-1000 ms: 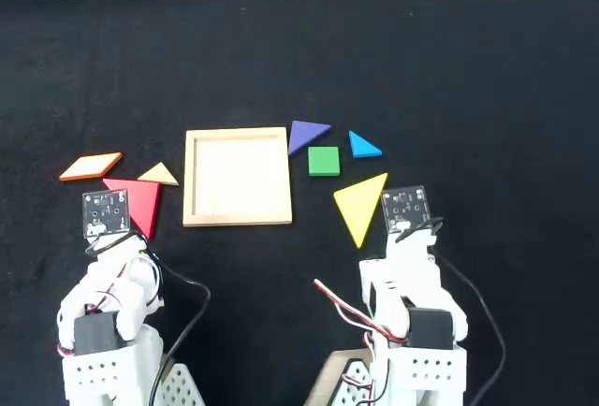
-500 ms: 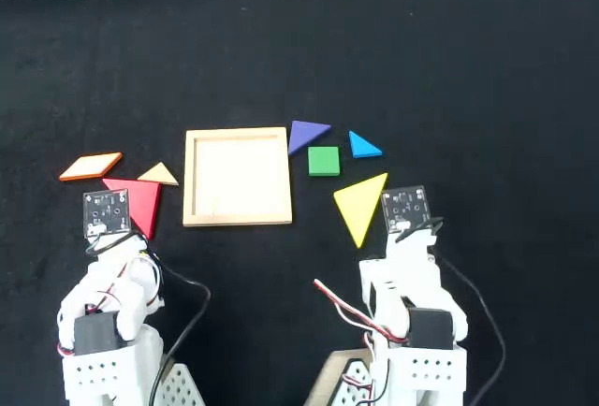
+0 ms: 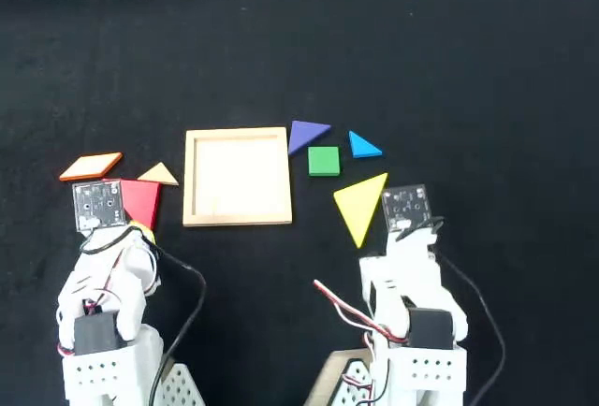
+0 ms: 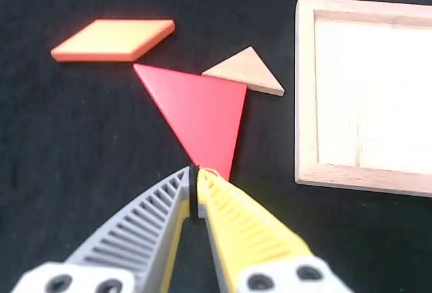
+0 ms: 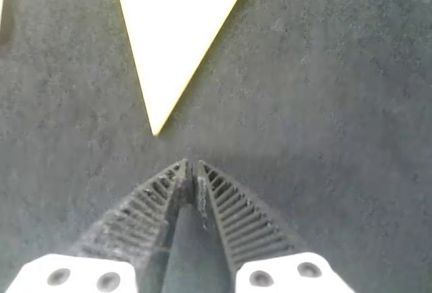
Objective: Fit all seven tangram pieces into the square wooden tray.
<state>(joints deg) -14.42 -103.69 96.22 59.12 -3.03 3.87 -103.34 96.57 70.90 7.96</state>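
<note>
**Tray.** The square wooden tray (image 3: 189, 178) holds nothing, and all seven pieces lie outside it.

**Pieces.**
- On the tray's left-arm side:
  - a large red wooden triangle (image 4: 199, 107);
  - a small tan wooden triangle (image 4: 246, 73) against the red triangle's far corner;
  - an orange wooden parallelogram (image 4: 111, 39), farther from the tray.
- On the opposite side:
  - a large yellow triangle (image 5: 177, 30);
  - a green square (image 3: 324, 160);
  - a purple triangle (image 3: 307, 134);
  - a small blue triangle (image 3: 363, 146).

**Left gripper** (image 4: 195, 171). The jaws are closed and hold nothing. The tips sit at the red triangle's sharp corner, though contact cannot be confirmed. The triangle lies straight ahead of the tips and widens away from them, with the tray off to its side.

**Right gripper** (image 5: 194, 166). It is closed and empty, just short of the yellow triangle's point.

**Judgement.** The left arm is the nearer one to the red triangle. Its jaws must open before any grasp.
</note>
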